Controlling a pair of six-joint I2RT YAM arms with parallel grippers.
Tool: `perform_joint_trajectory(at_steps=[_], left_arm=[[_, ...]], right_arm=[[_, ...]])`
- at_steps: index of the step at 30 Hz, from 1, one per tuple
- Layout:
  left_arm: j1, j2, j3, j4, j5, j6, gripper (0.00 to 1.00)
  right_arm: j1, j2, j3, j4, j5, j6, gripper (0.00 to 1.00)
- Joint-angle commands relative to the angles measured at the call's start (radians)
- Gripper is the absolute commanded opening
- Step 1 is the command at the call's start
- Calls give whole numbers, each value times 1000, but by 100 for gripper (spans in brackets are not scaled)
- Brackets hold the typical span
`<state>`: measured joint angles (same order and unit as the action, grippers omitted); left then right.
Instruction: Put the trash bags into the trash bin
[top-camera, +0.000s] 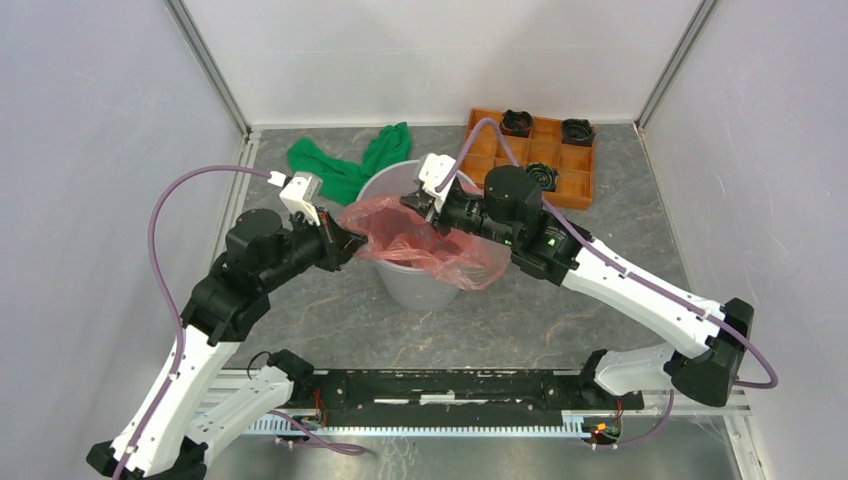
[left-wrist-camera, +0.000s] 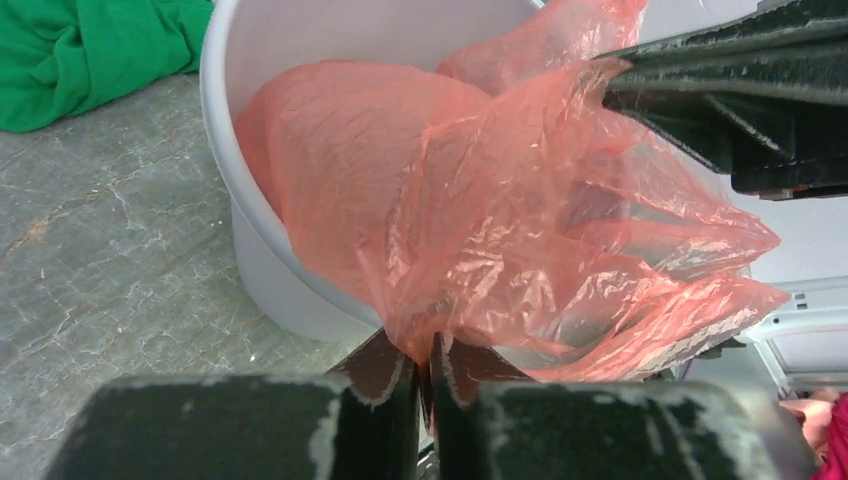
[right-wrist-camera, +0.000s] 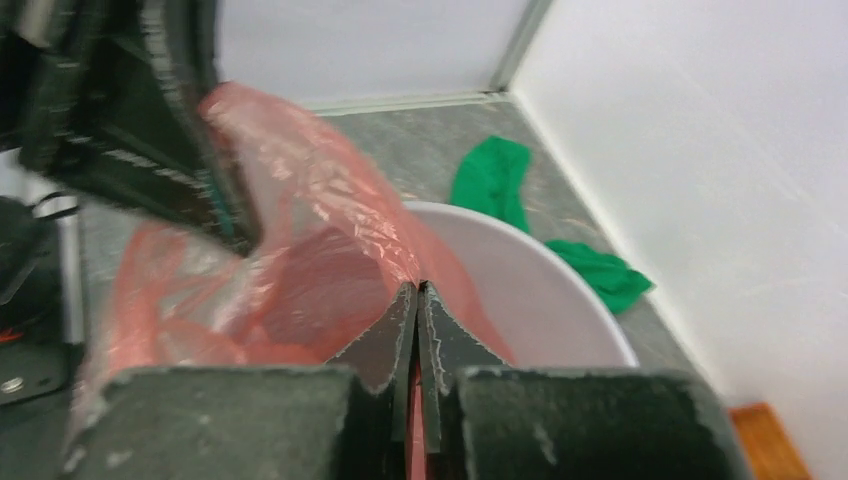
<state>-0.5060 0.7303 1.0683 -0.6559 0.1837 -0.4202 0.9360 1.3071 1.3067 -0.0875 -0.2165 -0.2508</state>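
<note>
Lab; white-panelled robot enclosure (top-camera: 440, 50)

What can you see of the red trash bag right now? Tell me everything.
The trash bag is thin, translucent red-orange plastic film, glossy and heavily wrinkled, bunched rather than spread open. It lies across the mouth of the grey trash bin, part dipping inside and part draped over the near rim. The left gripper pinches a gathered edge between its shut fingers. The right gripper is closed on the film at the other side.
</note>
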Motion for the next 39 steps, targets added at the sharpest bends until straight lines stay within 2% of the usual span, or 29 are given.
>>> perform_joint_trajectory(at_steps=[1,4,7,11,14,17,21,26,32,39], left_arm=[[4,-5,9,-3,-58,10,20],[4,-6,13,-64,-148,-31,45],[3,-5,38,-109,-180,-70,61],[4,15,90,-128,-268,-112,70],[3,60,131,-156,-346,-154,73],[3,96,143,-163,-384,-175,68],[3,111,107,-156,-427,-196,42],[4,98,25,-129,-431,-213,29],[3,60,-41,-116,-425,-244,26],[3,51,-105,-89,-420,-264,21]], right_arm=[[5,35,52,95,231,28,1],[1,84,116,52,307,-45,1],[0,124,165,15,270,-134,1],[-10,173,215,-1,309,-199,1],[-21,217,261,-34,298,-257,1],[-49,264,313,-42,280,-270,1],[-101,336,389,-71,246,-266,1],[-158,398,443,-113,119,-285,2],[-195,458,478,-124,68,-287,8],[-232,540,519,-91,51,-199,14]])
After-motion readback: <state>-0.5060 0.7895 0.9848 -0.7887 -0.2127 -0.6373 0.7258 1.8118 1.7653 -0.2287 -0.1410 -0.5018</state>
